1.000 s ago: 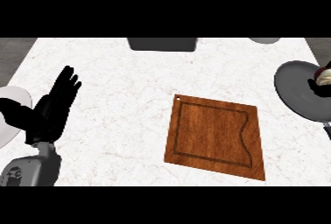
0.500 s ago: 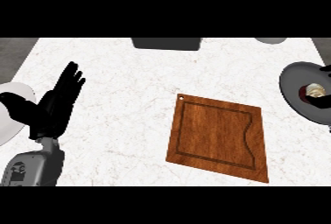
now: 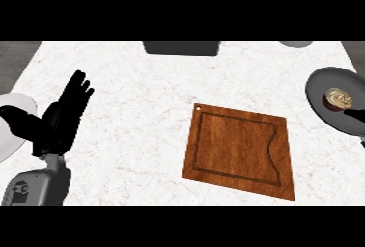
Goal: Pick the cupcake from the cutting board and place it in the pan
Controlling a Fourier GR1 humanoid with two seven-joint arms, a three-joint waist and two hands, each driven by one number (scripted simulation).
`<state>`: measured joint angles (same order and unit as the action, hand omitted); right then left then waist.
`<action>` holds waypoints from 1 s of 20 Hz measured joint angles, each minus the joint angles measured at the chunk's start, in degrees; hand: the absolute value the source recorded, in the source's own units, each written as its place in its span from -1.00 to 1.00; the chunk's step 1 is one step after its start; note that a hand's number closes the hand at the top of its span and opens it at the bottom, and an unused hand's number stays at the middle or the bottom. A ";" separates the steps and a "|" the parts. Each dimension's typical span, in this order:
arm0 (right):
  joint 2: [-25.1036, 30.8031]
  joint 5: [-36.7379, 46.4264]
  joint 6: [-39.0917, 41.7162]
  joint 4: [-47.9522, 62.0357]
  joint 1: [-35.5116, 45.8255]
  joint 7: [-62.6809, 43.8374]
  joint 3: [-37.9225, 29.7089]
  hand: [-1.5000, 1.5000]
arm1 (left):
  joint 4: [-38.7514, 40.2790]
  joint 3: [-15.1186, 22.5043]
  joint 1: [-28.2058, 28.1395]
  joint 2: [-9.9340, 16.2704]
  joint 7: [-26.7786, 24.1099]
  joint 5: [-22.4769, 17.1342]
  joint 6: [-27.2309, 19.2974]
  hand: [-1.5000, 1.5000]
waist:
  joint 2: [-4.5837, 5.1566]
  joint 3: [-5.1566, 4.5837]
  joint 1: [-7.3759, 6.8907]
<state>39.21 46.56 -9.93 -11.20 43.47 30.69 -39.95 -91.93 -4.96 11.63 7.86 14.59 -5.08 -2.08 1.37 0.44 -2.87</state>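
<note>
The cupcake [image 3: 339,98], pale swirled frosting on a dark base, stands inside the grey pan [image 3: 322,82] at the right edge of the counter. A thin dark shape, apparently my right hand [image 3: 354,112], shows just below the cupcake at the picture's edge, and its fingers cannot be made out. The wooden cutting board [image 3: 239,149] lies tilted in the middle with nothing on it. My left hand [image 3: 61,120] rests open at the left, fingers up, far from the board.
A white plate [image 3: 10,126] lies at the left edge, partly behind my left hand. A dark grey object [image 3: 182,47] sits at the counter's far edge, and a pale round thing [image 3: 296,44] at the far right.
The dark hand that covered the cupcake has drawn back toward the right edge, leaving the cupcake uncovered in the pan. My left hand stayed put.
</note>
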 measured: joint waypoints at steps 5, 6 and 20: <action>3.58 -7.73 7.94 1.54 -1.04 3.96 -7.10 -1.00 | 0.91 -0.53 -0.30 0.02 -0.68 -0.07 -0.04 0.00 | -0.14 -0.01 0.88; 4.49 -9.04 9.81 1.94 -1.54 4.49 -8.31 -1.00 | 0.83 -0.49 -0.31 -0.08 -0.72 -0.07 -0.09 0.00 | -0.15 0.00 0.94; 15.15 -18.52 34.08 2.96 -16.28 13.63 -15.46 -1.00 | 0.44 -1.10 -0.83 -0.05 -0.35 0.00 -0.70 0.00 | -0.58 0.07 2.02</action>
<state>54.35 28.04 24.15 -8.23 27.20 44.32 -55.42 -91.48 -6.06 10.80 7.81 14.25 -5.08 -2.78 0.79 0.50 -0.85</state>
